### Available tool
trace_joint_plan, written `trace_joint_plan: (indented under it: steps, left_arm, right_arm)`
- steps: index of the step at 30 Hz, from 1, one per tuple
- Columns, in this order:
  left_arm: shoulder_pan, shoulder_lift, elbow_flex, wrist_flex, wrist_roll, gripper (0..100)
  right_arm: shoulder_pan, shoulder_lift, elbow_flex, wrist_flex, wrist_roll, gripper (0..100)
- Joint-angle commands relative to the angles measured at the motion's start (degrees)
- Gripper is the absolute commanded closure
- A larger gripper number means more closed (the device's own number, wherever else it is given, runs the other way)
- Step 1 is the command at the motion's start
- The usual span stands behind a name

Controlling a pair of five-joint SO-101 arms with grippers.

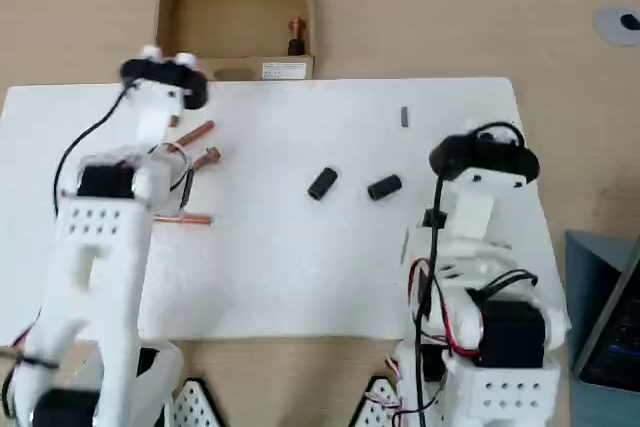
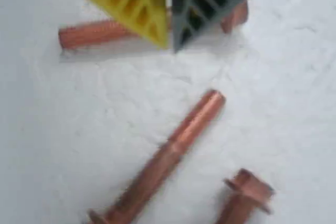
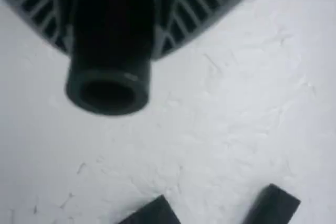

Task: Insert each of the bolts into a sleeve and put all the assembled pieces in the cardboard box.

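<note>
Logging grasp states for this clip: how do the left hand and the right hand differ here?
The left hand is shut on nothing; the right hand is shut on a black sleeve. The left hand is by the copper bolts, the right hand near two loose sleeves. The left hand is part yellow, the right hand all dark. Both are above the white mat.

The left gripper [image 2: 170, 38], fingertips together, hides the middle of one bolt [image 2: 92, 32]; whether it touches it I cannot tell. Two more bolts [image 2: 168, 150] [image 2: 244, 195] run off the picture's edge. The right gripper [image 3: 113, 30] covers the back of its sleeve [image 3: 107, 85]; two loose sleeves [image 3: 149, 213] [image 3: 273, 205] are cut off by the edge. In the high view the left arm [image 1: 110, 217] covers parts of the bolts; a grey speck [image 1: 404, 117] is too small to tell
</note>
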Motion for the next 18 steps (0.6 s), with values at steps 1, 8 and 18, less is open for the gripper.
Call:
trace_joint_plan:
  steps: [1, 8, 18]
  left_arm:
    - [1.4, 7.3, -9.2, 5.3, -5.1, 97]
    - [1.3, 24.2, -26.0, 15.1, -8.4, 94]
    - [0.4, 43.6, -46.5, 22.1, -14.8, 89]
  right_arm:
    - [1.3, -3.4, 2.6, -2.7, -0.5, 98.9]
    - [1.3, -10.7, 7.6, -3.5, -0.5, 98.9]
    - [1.3, -15.9, 10.1, -3.5, -0.5, 98.9]
